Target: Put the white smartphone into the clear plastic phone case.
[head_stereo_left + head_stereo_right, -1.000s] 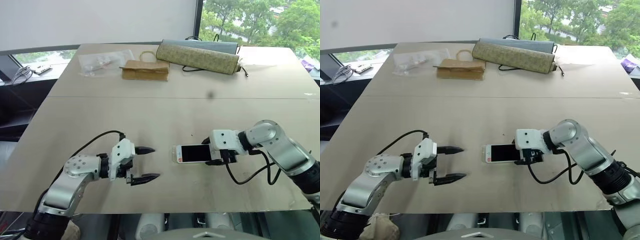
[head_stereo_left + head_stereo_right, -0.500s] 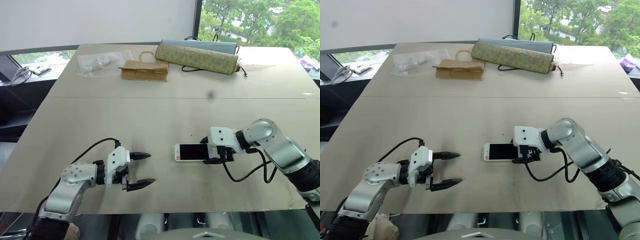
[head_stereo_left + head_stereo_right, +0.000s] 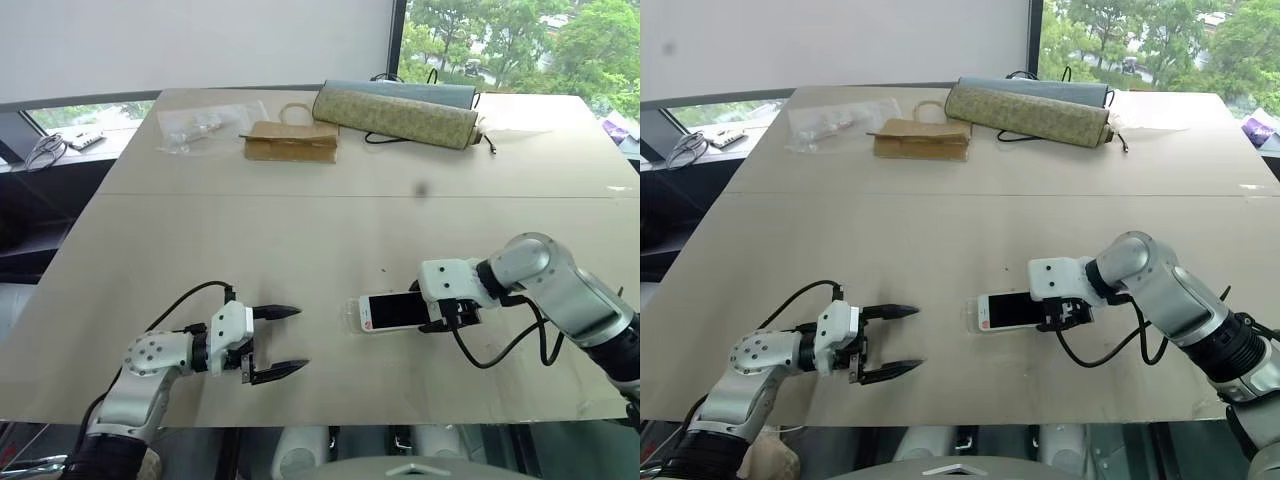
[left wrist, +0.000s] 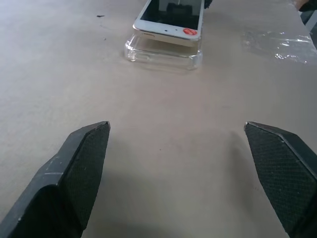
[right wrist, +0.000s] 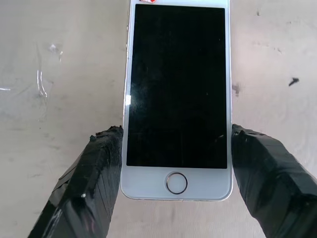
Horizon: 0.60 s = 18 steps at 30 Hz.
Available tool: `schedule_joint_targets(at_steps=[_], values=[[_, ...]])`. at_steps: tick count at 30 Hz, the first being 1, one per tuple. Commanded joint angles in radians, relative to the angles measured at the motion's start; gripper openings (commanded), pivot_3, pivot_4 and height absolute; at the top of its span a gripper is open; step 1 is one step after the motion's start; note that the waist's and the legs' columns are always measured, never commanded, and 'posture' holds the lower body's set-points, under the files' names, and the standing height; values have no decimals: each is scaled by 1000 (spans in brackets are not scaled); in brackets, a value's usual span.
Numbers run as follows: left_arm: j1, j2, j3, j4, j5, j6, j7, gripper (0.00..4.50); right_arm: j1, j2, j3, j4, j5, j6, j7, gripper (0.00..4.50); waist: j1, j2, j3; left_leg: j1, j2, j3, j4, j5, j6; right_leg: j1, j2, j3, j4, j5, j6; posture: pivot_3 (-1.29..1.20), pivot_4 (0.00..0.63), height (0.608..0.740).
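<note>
The white smartphone [image 3: 393, 311] is screen up at the front middle of the table, and my right gripper [image 3: 435, 312] is shut on its two long sides near the round home button [image 5: 177, 182]. Black fingers [image 5: 94, 183] press both edges. The phone's red-marked end [image 4: 190, 31] rests tilted over the clear plastic phone case [image 4: 163, 52], which lies flat on the table beneath it. My left gripper [image 3: 300, 340] hovers low to the left of the case, open and holding nothing, pointing toward it.
A crinkled clear plastic bag [image 4: 280, 42] lies on the table near the case. At the far end are a brown paper bag [image 3: 290, 140], a rolled mat [image 3: 395, 115] and a clear bag of small items [image 3: 205, 125]. The table's front edge [image 3: 320, 420] is close below both grippers.
My left gripper has sunk and drawn back to the left, away from the case, still open. My right gripper has tipped slightly with the phone, whose end has shifted a little right.
</note>
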Motion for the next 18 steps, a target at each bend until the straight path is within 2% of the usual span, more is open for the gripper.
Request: schedule_joint_targets(at_steps=[1, 8, 9, 11, 18], values=[[13, 4, -15, 55, 34, 0, 0, 4500, -25, -11, 13, -50, -19, 13, 16, 2902, 0, 2, -1, 0, 0, 0, 0, 0, 0, 0, 0, 0, 0, 0, 0, 0, 150, 740], [7, 11, -21, -52, 20, 82, 33, 4500, -43, 1, 50, -63, -52, 13, 29, 2894, 0, 3, -2, 0, 0, 0, 0, 0, 0, 0, 0, 0, 1, 0, 0, 0, 150, 740], [6, 13, -22, -74, 16, 100, 40, 4500, -46, 6, 52, -60, -52, 15, 31, 3897, 1, 3, -2, 0, 0, 0, 0, 0, 0, 0, 0, 0, 1, 0, 0, 0, 150, 740], [2, 17, -20, -129, 6, 149, 55, 4500, -59, 16, 54, -55, -52, 26, 32, 4478, 2, 3, -2, 0, 0, 0, 0, 0, 0, 0, 0, 0, 1, 0, 0, 0, 150, 740], [-27, 22, -19, -287, -37, 298, 105, 4500, -104, 65, -28, -79, 11, 120, -7, 4478, 0, 2, -1, -2, -1, 0, 0, 0, 0, -1, 0, 0, 0, 1, 2, 0, 150, 740]])
